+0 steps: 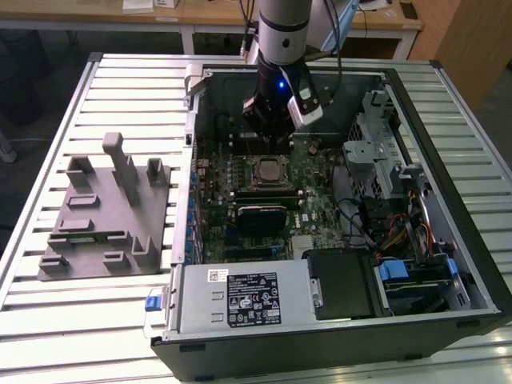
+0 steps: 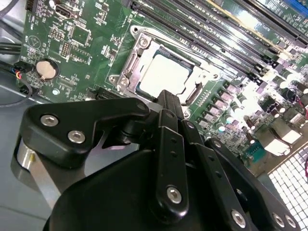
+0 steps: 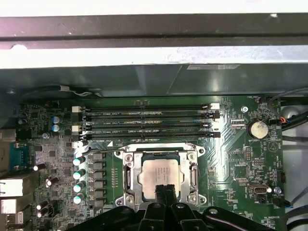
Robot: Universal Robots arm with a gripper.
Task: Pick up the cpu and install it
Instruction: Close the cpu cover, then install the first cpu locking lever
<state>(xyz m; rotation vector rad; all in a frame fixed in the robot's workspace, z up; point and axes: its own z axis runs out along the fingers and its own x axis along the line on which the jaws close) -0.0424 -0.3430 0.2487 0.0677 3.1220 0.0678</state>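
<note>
Cpu (image 3: 159, 174) flat in the socket (image 3: 128, 177), just beside the closed gripper (image 3: 165, 188).

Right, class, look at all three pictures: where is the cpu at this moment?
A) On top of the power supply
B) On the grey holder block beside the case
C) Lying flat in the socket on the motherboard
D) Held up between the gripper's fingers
C: the cpu lies flat inside the metal-framed socket on the motherboard, while the gripper hangs over it, shut and empty.
</note>
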